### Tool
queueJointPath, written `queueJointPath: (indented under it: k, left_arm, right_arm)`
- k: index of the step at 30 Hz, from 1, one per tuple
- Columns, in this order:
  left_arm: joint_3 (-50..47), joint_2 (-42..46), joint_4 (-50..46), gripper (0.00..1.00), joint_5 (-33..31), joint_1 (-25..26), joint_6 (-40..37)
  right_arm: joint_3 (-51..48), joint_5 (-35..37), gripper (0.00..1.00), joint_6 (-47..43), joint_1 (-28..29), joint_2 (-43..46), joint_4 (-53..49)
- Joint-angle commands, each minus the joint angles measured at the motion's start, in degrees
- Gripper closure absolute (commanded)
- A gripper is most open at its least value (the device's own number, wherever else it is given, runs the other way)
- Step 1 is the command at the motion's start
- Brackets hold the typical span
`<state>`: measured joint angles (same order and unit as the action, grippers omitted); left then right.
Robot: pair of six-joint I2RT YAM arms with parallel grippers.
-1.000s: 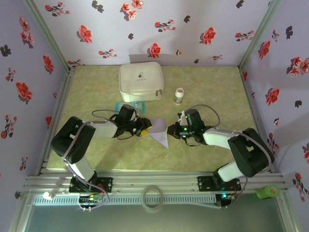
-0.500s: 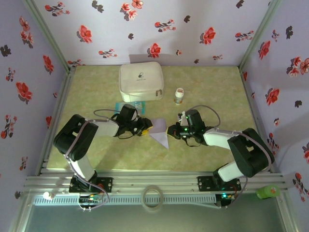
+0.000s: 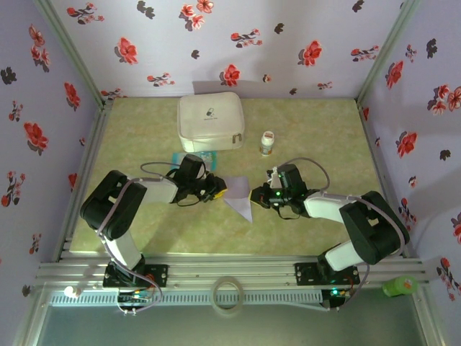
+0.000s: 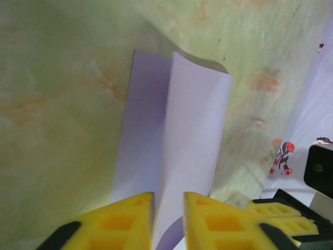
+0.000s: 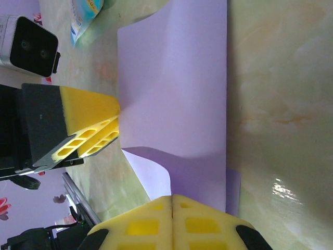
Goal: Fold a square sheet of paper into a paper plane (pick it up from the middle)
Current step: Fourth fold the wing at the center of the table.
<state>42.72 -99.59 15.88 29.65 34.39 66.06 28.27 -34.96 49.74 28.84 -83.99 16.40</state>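
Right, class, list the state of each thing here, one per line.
paper: partly folded, one flap raised, pinched at the right gripper only
left gripper: partly open, closing on paper
right gripper: shut on paper
zip case: closed
bottle: upright
packet: lying flat

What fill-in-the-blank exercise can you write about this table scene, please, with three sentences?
1. Between the left gripper and the right gripper lies a thin ___ paper sheet.
2. In the top view, the white zip case stands to the ___ of the small white bottle.
3. Both grippers have fingers of ___ colour.
Missing words: lavender; left; yellow.
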Motion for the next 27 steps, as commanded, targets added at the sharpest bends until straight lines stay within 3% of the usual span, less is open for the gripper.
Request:
queueJointPath:
  k: [1,11,17,22,27]
  left_arm:
    - [0.79,0.07,1.24,0.84,0.46,0.35,0.03]
    - [-0.10,1.68,2.55,1.00,-0.38,0.33,-0.39]
    - [-1.43,6.05,1.34,1.00,-6.66,2.12,0.81]
    - [-2.13,8.89,-0.23,1.00,-14.44,5.99,3.70]
    - [-1.93,8.71,1.13,1.00,-18.03,8.73,6.76]
  right_arm:
    - [-0.52,-0.25,0.93,-0.76,-0.53,0.79,-1.07]
    - [-0.08,0.70,0.90,-1.60,-0.54,1.66,-3.46]
    - [1.07,8.23,0.66,-5.73,-0.54,6.90,-12.80]
    - [1.70,18.53,0.58,-11.49,-0.32,13.39,-21.95]
    - [0.74,25.16,0.50,-16.64,3.32,18.56,-22.94]
